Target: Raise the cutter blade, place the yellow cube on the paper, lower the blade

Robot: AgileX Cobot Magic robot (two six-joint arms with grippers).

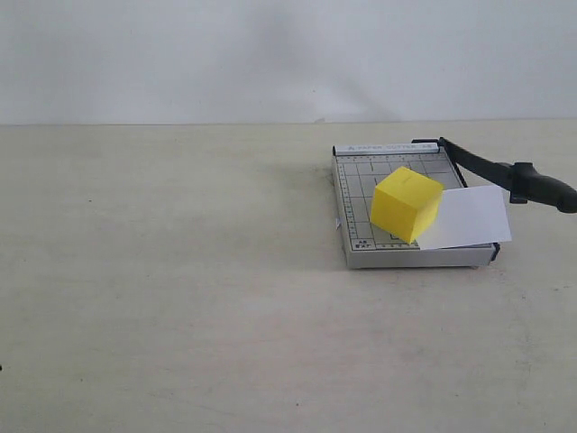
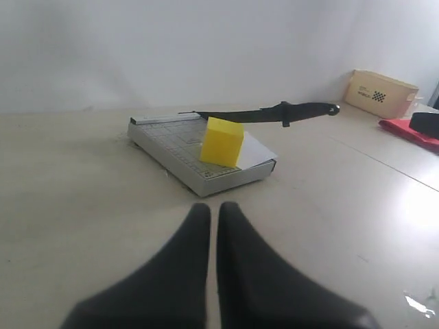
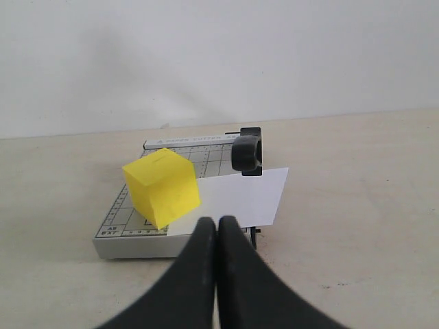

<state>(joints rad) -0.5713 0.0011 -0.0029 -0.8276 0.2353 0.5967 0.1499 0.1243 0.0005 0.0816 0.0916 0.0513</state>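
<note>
The yellow cube [image 1: 407, 204] [image 2: 221, 142] [image 3: 162, 186] rests on the small grey gridded trimmer [image 1: 356, 194] [image 2: 171, 140] [image 3: 123, 219], its base overlapping the left edge of the white paper [image 1: 469, 216] [image 2: 257, 149] [image 3: 243, 195]. The black cutter blade [image 1: 505, 173] [image 2: 274, 113] stands lifted at a low angle above the paper, its thick handle end [image 3: 246, 152] free in the air. My left gripper [image 2: 213, 209] is shut and empty, well short of the trimmer. Also well short of the trimmer, my right gripper [image 3: 217, 223] is shut and empty. Neither gripper shows in the exterior view.
The trimmer sits on a wide beige table [image 1: 180, 271] in front of a white wall. In the left wrist view a cardboard box [image 2: 381, 92], a red thing [image 2: 408, 130] and a black object [image 2: 425, 123] lie far off beyond the blade handle.
</note>
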